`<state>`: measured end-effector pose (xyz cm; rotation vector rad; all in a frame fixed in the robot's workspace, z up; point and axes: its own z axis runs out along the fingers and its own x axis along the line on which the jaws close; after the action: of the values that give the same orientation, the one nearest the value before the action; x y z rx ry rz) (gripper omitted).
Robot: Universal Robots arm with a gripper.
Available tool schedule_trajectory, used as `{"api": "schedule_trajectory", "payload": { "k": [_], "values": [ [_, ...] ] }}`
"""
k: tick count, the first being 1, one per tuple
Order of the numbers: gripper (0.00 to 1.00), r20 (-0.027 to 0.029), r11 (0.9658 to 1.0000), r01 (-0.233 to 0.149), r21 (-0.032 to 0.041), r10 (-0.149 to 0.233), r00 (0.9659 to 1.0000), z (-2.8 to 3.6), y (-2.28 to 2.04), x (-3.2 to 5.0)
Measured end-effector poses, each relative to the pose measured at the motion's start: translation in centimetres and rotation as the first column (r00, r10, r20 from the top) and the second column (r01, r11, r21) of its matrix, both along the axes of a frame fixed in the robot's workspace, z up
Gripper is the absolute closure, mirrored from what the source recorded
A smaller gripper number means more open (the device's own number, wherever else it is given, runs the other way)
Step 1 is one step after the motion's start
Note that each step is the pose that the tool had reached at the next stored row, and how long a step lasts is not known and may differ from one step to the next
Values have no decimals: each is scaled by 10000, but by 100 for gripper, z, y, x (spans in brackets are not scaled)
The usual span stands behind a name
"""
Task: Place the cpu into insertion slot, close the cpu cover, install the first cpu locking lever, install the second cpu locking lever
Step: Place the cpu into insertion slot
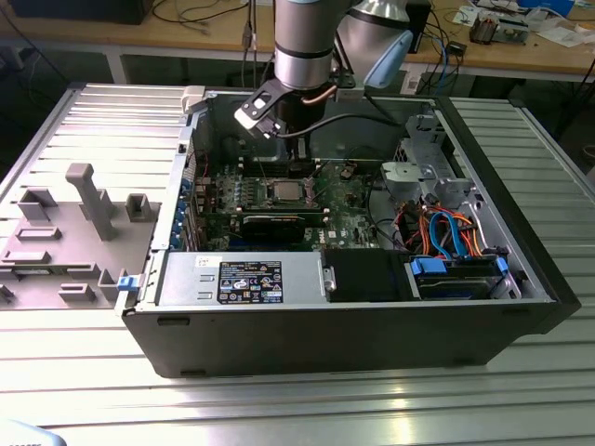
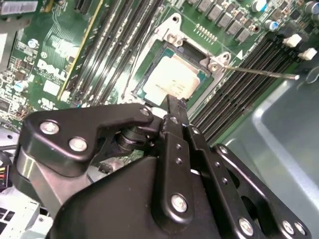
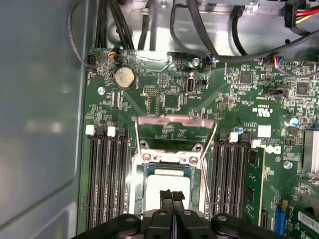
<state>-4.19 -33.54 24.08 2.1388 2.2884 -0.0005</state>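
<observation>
The cpu [image 3: 167,185] lies flat in the insertion slot [image 3: 147,169], its pale metal top showing; both wrist views show it [image 2: 172,79]. The cpu cover [image 3: 175,119] is swung open and stands back from the slot. One thin locking lever [image 2: 261,71] sticks out free beside the slot, and wire levers [image 3: 213,145] run along the slot's sides, unlatched. My gripper [image 3: 172,195] hovers just over the chip's near edge, fingers pressed together with nothing between them. In the exterior view the gripper [image 1: 299,160] hangs inside the case above the slot [image 1: 284,192].
Rows of black memory slots [image 3: 104,179] flank the socket on both sides. The case's grey side wall [image 3: 40,124] stands close by. Cables [image 3: 194,25] cross beyond the board. Drive bays with coloured cables [image 1: 446,232] and a power supply [image 1: 242,279] fill the case's near side.
</observation>
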Motion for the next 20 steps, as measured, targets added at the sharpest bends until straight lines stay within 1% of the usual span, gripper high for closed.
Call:
{"api": "schedule_trajectory", "payload": {
  "k": [1,3,7,10,11,12,14,15,16,18,20],
  "values": [
    [89,-13,10000,2,-47,-2,10000,4,0,11],
    [89,-26,9998,4,-197,-5,10000,37,0,30],
    [89,-28,9993,6,-370,-7,10000,110,0,45],
    [89,-28,9989,6,-473,-7,10000,161,0,52],
    [89,-28,9988,5,-497,-7,10000,179,0,54],
    [89,-28,9985,6,-546,-7,10000,220,0,57],
    [89,-28,9982,4,-603,-5,10000,273,0,59],
    [89,-28,9979,5,-653,-7,10000,315,0,60],
    [89,-28,9976,5,-686,-7,10000,339,0,61],
    [89,-28,9970,5,-773,-7,10000,402,0,64],
    [89,-26,9969,6,-792,-8,10000,420,0,65]
  ]
}}
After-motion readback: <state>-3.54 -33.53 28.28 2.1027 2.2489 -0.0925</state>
